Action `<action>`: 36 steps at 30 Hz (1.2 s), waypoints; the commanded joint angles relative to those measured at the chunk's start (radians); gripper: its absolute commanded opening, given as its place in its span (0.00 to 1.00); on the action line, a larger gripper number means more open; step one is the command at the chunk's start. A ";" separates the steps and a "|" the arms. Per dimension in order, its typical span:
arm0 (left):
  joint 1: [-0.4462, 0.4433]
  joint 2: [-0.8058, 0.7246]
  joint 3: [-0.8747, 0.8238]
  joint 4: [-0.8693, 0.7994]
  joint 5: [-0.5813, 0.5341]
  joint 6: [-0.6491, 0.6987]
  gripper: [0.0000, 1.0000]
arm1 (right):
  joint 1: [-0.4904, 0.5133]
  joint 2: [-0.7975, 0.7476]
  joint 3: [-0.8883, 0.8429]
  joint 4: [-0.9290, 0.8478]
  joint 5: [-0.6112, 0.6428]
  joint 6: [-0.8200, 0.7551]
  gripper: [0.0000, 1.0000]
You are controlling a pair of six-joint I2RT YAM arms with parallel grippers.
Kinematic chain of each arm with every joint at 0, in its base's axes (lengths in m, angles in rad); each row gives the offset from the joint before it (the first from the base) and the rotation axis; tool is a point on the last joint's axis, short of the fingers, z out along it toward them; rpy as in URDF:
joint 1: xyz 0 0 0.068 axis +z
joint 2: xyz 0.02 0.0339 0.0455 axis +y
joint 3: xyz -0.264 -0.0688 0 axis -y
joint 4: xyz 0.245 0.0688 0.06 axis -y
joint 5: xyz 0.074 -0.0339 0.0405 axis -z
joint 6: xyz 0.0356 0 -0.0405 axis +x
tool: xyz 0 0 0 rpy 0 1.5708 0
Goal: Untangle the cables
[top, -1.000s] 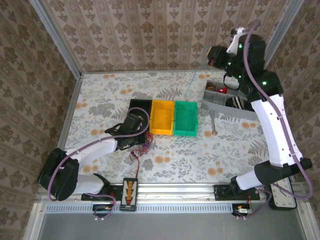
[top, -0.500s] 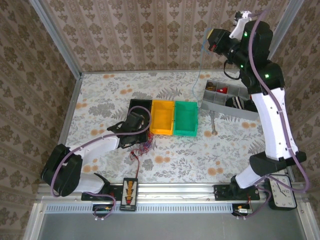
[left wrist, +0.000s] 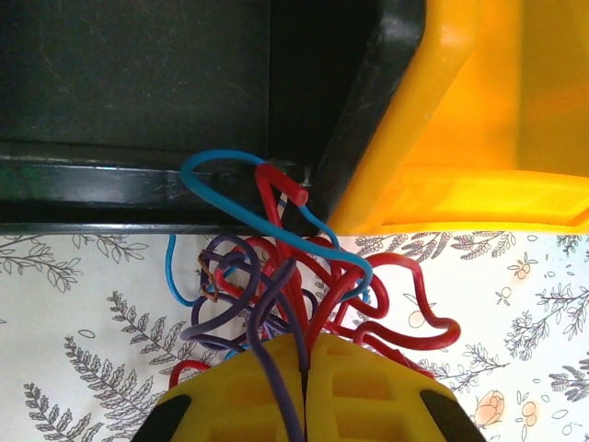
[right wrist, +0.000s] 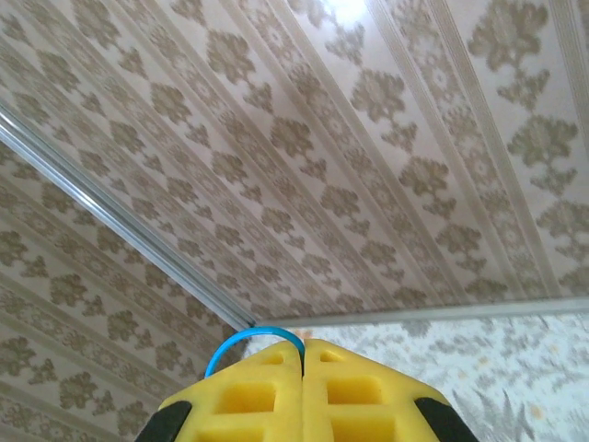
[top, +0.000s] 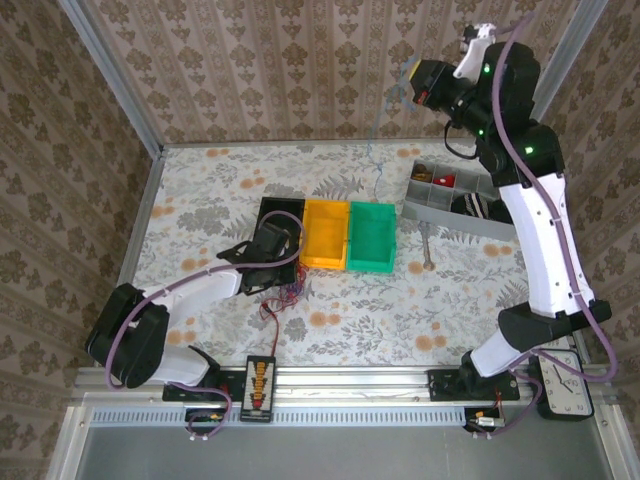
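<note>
Patterned beige wallpaper (top: 300, 70) closes in the table (top: 200, 190) on three sides, and a flower-and-fern print cloth covers the tabletop.

Three open bins stand edge to edge in a row near the middle: black bin (top: 285, 208), yellow bin (top: 325, 235) and green bin (top: 371, 237). A grey divided tray (top: 440, 208) lies to their right, its compartments holding small parts too small to make out.

The left gripper (top: 270, 245) (left wrist: 304, 368) lies low over the cloth at the near edge of the black bin. Its yellow fingers are pressed together on the cables (top: 285, 293) (left wrist: 294, 276). This red, purple and blue tangle fans out from the fingertips towards the corner where the black and yellow bins meet, with one blue loop reaching up over the black rim.

The right gripper (top: 410, 85) (right wrist: 303, 348) is raised high before the far wall, its fingers closed on a blue cable (right wrist: 222, 348) that arcs out at the tips. From above, this strand hangs nearly straight down, its long axis close to vertical, towards the far part of the table.
</note>
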 commanded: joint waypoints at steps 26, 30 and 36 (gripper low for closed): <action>-0.010 0.042 0.036 -0.022 0.005 0.038 0.00 | 0.042 -0.280 -0.920 0.037 0.234 0.096 0.00; -0.012 0.051 0.041 -0.024 0.008 0.040 0.00 | 0.043 -0.303 -0.947 -0.054 0.368 0.104 0.00; -0.013 0.060 0.045 -0.024 0.012 0.046 0.00 | 0.044 -0.346 -0.978 -0.128 0.475 0.101 0.00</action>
